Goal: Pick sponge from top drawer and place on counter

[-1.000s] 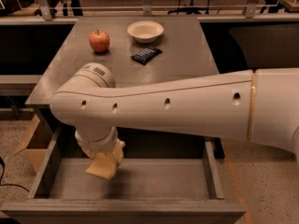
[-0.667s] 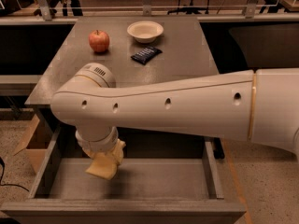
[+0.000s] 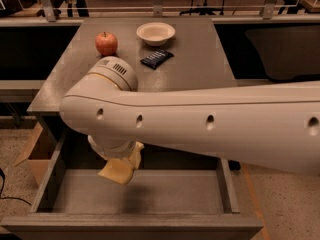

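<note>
Grey counter sits behind the open top drawer. Above its floor, the gripper grips the sponge. Lifting looks underway; next it likely needs raising clear, then setting on the bare counter.

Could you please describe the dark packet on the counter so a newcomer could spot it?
Find the grey counter behind the open top drawer, where the tool hangs under the arm. Toward the counter's far edge sit a red apple and a pale bowl; the packet lies just in front of the bowl. It alone is flat, dark and rectangular.
</note>
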